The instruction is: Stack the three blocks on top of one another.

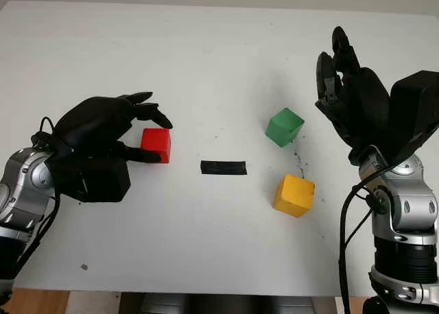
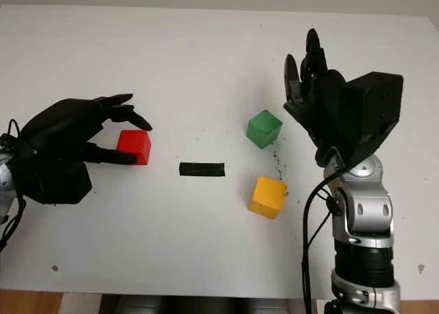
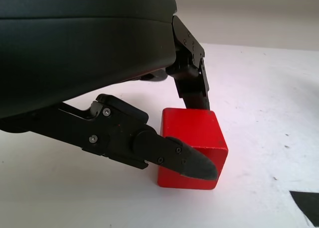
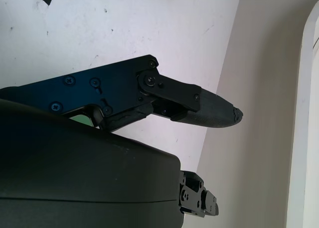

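A red block (image 1: 156, 145) sits on the white table at the left, and my left hand (image 1: 163, 141) is closing around it. In the left wrist view the thumb (image 3: 192, 161) is at the near face of the red block (image 3: 199, 128) and another finger (image 3: 192, 86) is at its far side. To the right of centre a green block (image 1: 284, 127) lies turned at an angle, with a yellow block (image 1: 294, 195) nearer to me. My right hand (image 1: 336, 60) is raised to the right of the green block, open and holding nothing.
A short strip of black tape (image 1: 223, 168) lies on the table between the red block and the yellow one. The table's front edge (image 1: 206, 286) runs close below both arms. Small dark specks mark the surface near the green block.
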